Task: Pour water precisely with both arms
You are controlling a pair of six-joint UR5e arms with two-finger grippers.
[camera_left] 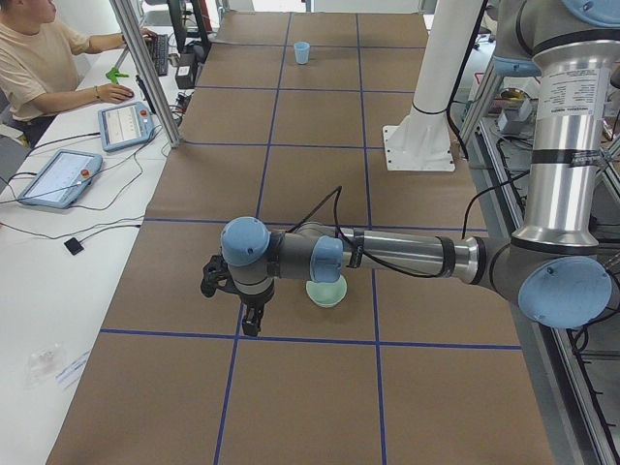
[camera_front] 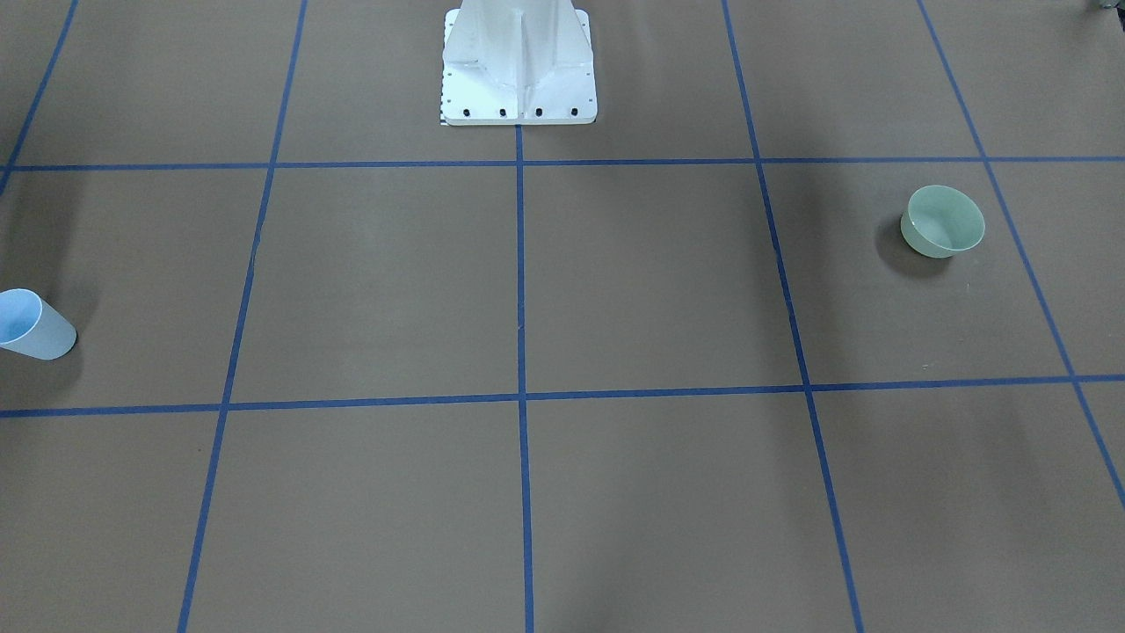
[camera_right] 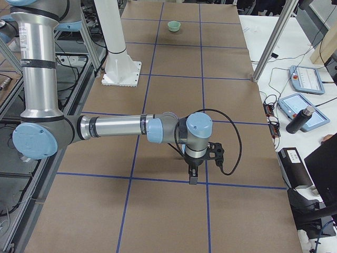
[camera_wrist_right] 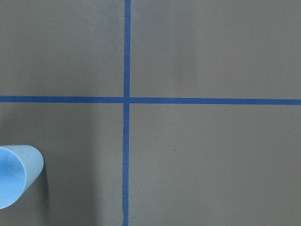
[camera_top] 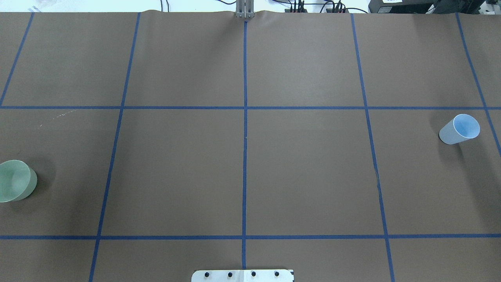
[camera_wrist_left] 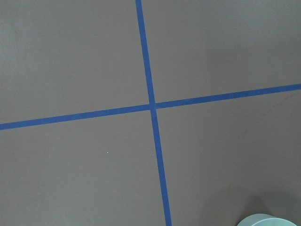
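— Pedestal first, seen from across: the white bolted pedestal (camera_front: 518, 70) stands mid-table on the brown paper-covered table (camera_front: 650, 281). A pale green round bowl (camera_front: 942, 221) sits well out on its robot-left side, and a light-blue plastic cup (camera_front: 35, 323) well out on its robot-right.
— Overhead?
— Bowl (camera_top: 15, 181) and cup (camera_top: 460, 129) stand upright, far either side of the pedestal.
— Left end?
— The grey tubular left arm (camera_left: 407, 254) stretches low in from the side of the table. Its black left gripper (camera_left: 250, 327) points down beside the bowl. I can't tell how its fingers stand.
— Right end?
— The grey tubular right arm (camera_right: 113, 126) lies low too, with the black right gripper (camera_right: 193, 178) pointing down. I can't tell its fingers either.
— Wrists?
— The left shows the bowl's rim, the right shows the cup.
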